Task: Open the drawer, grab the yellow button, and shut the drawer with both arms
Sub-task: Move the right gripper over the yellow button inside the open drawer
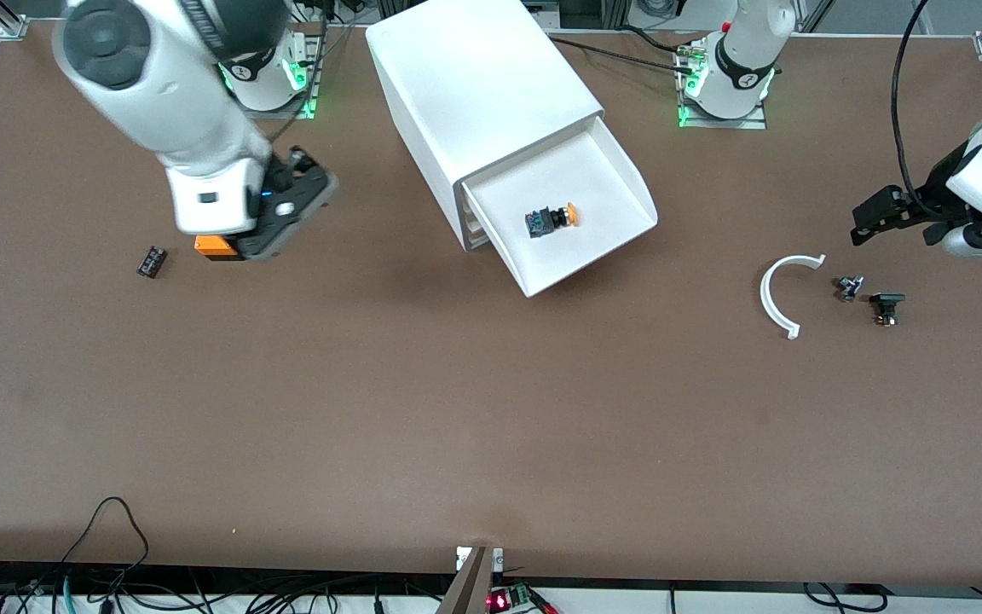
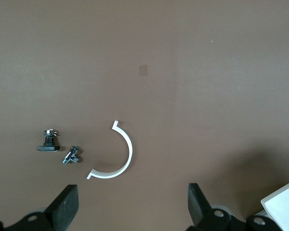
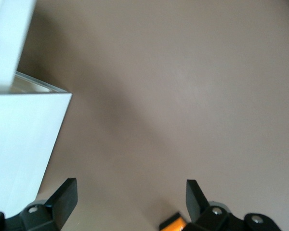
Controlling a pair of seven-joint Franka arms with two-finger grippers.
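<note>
In the middle of the worktop (image 1: 491,409), the cabinet (image 1: 482,102) has its top drawer (image 1: 619,183) pulled out, the button (image 1: 552,219) lying inside on its side. Both grippers hang well away with jaws spread and empty: the right gripper (image 1: 286,223) over an orange cube (image 1: 216,246), the left gripper (image 1: 887,217) near a white arc (image 1: 776,298). A careless pinch risks rolling the rounded button, or shoving the cabinet.

Top drawer (image 1: 619,183) is pulled way out of the white cabinet (image 1: 478,81), a shallow white tray angled toward the front camera. The button (image 1: 551,219) lies on its side inside, orange cap on a black body, roughly mid-tray.
</note>
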